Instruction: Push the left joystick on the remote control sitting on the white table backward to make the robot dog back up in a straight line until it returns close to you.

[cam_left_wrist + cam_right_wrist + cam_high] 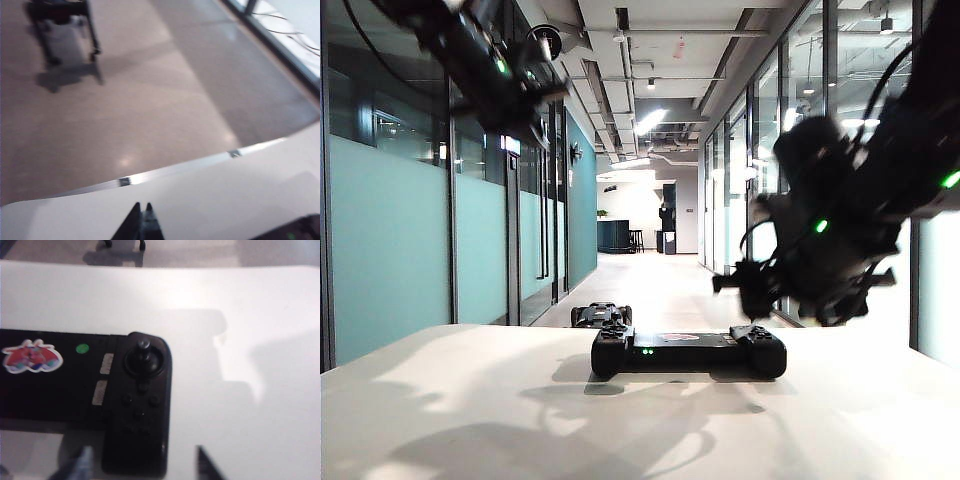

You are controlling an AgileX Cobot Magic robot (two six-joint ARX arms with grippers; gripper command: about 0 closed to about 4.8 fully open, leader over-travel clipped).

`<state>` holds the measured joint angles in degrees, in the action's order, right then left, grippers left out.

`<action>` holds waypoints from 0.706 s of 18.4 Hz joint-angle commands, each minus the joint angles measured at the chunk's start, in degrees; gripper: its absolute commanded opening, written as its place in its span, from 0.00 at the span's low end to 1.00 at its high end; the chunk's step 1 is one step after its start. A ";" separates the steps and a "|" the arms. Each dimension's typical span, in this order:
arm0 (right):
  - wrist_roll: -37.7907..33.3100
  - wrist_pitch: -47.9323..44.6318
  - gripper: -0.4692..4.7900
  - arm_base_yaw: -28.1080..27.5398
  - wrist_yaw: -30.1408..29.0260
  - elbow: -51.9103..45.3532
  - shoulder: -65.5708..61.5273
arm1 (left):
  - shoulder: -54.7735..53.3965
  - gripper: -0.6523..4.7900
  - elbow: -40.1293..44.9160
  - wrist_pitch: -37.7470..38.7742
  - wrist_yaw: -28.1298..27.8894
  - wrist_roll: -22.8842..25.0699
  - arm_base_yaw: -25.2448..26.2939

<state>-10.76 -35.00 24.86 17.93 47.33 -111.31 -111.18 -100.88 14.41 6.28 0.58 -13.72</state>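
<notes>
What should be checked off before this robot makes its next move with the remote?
1. Remote control lying flat on the white table: ok.
2. Left hand at the left joystick: not ok. It hangs over the table's far edge, fingers together.
3. Right hand clear of the sticks: ok. It is open, its fingers either side of the remote's right end, below the right joystick.
4. Robot dog standing on the floor beyond the table: ok.
5. Dog lined up straight with the table: cannot tell.
</notes>
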 commanded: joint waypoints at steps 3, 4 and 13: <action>1.07 4.07 0.08 0.11 0.13 -4.02 9.25 | 6.12 0.11 -0.22 3.43 -3.93 -0.42 -0.02; 2.14 4.39 0.08 0.11 0.09 -4.70 10.38 | 7.15 0.11 -0.22 4.11 -4.20 -1.05 -0.02; 5.35 10.12 0.08 0.11 -1.79 -12.72 28.55 | 17.11 0.11 3.26 9.01 -10.36 -2.23 -3.52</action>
<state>-5.69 -26.04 24.88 16.47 34.61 -84.18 -95.18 -98.59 24.25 -3.49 -1.19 -16.97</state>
